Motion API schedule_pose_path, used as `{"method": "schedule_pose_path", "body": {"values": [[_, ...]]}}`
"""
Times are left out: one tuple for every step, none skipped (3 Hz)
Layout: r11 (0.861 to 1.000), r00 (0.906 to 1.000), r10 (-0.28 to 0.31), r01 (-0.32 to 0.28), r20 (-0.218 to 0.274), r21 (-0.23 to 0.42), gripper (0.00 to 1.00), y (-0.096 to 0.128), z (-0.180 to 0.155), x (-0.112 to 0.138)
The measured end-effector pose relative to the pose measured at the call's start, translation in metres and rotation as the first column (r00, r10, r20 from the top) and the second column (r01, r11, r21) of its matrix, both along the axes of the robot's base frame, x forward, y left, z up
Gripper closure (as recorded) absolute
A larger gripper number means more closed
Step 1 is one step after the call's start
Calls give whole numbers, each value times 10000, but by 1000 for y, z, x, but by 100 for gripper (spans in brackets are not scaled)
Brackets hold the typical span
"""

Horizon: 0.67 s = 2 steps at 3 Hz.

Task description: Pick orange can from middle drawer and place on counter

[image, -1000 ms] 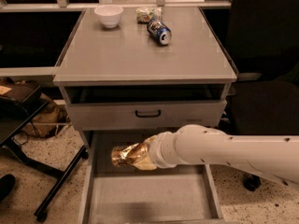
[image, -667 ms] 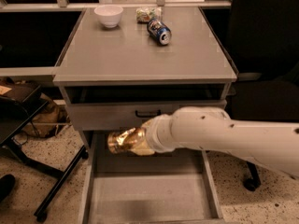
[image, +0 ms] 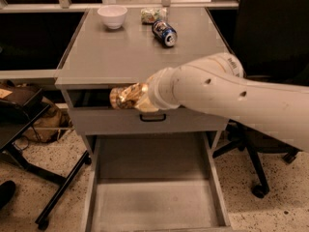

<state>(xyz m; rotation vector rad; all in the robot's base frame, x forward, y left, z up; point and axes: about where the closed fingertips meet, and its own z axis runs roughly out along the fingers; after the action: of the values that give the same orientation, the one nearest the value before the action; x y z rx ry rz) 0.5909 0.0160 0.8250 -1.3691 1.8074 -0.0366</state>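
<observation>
My gripper (image: 131,98) is shut on the orange can (image: 123,96), a shiny golden-orange wrinkled can. It holds the can in the air in front of the cabinet, just below the front edge of the counter (image: 120,52). My white arm reaches in from the right and hides the fingers. The middle drawer (image: 154,197) is pulled out below, a grey tray with a bare floor.
On the counter stand a white bowl (image: 112,16), a blue-and-black can (image: 164,33) on its side and a crumpled bag (image: 152,15). A grey drawer front with a black handle (image: 152,117) is just below the can. A black chair (image: 270,42) is at right, a black stand (image: 53,182) at left.
My arm has lifted the orange can up and a little left, from just over the open drawer to the level of the counter's front edge.
</observation>
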Motion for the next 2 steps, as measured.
{"method": "schedule_pose_path", "body": {"values": [[9990,9992,145,-129,379,-426,100,-4,4,5],[9990,9992,146,-130,377,-426,100,-4,4,5]]}}
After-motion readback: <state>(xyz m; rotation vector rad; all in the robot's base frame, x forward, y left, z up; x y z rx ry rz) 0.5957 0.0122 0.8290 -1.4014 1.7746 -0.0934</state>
